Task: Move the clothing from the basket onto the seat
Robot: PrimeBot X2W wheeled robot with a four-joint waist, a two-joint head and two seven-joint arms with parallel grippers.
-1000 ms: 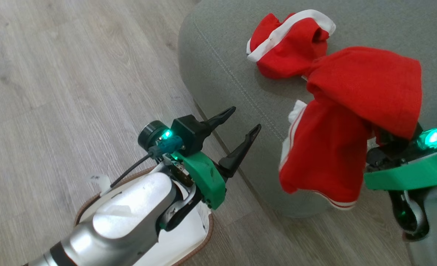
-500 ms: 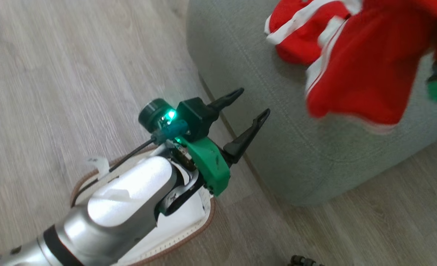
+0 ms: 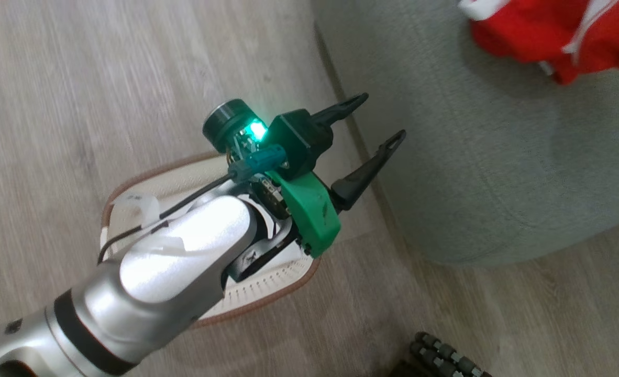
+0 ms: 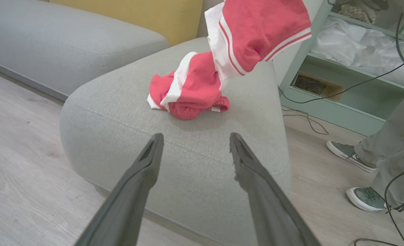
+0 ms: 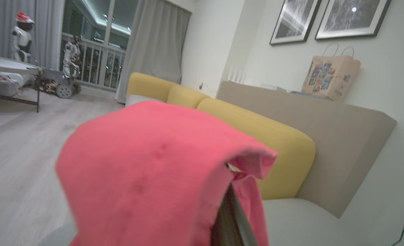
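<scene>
Your left gripper (image 3: 383, 116), two long tapered dark fingers on a green plastic mount, stands wide and empty beyond the small cream perforated plastic basket with a brown woven-look rim (image 3: 257, 288), which sits on pale wood-grain flooring (image 3: 79, 78) just beside the large grey-green fabric seat cushion with rounded corners (image 3: 498, 173).

Your right gripper (image 5: 227, 212) is closed on bright red soft clothing with white stripes (image 5: 147, 164), which drapes over it in a thick fold, so that one dark finger alone peeks out beneath.

From the head view, you see just a red and white bundle at the cushion's far edge. The left wrist view separates it: one crumpled garment with a broad white band (image 4: 188, 92) lies on the coarse weave of the seat top, while a second, trimmed with thin white stripes (image 4: 260, 30), hangs above it. Whether the two touch cannot be told.

That view also catches a person's grey trousers and grey trainers (image 4: 366, 198) beside a pale green shelf unit (image 4: 342, 102). The right wrist view adds mustard-yellow rounded back cushions (image 5: 256, 133) and a printed paper bag (image 5: 330, 77) on a ledge.
</scene>
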